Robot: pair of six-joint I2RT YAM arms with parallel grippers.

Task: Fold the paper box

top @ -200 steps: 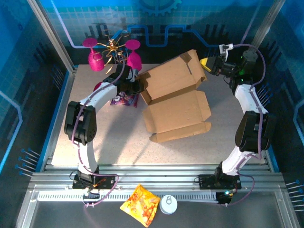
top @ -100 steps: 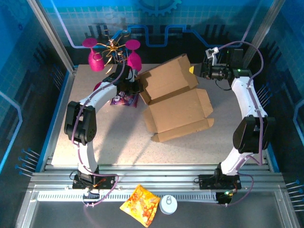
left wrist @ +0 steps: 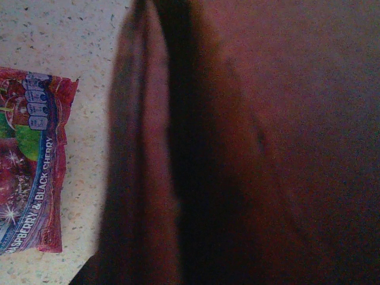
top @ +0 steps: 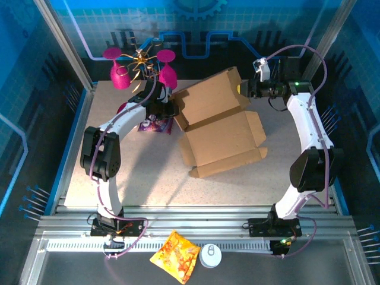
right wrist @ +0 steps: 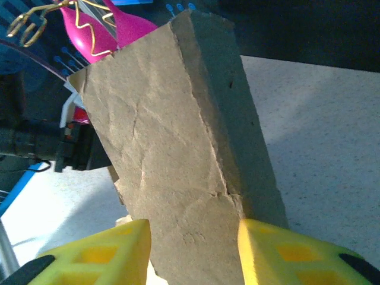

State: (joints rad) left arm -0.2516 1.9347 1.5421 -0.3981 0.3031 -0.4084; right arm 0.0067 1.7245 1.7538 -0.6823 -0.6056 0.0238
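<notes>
While the left tool pinches the box's left edge, the right tool stands open, yellow fingers straddling its raised corner.

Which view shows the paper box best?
Top external: the whole paper box, both panels and flaps, is visible. Right wrist shows one raised flap close up, between the yellow fingers of the right pincer. Left wrist shows blurred dark cardboard at close range.

Left arm reaches forward with its elbow bent, and the left gripper is clamped tight on the paper box edge. Right arm goes tall then hooks left. The right gripper has its yellow fingers straddling the same box, can't tell if they're pinching tbh.
</notes>
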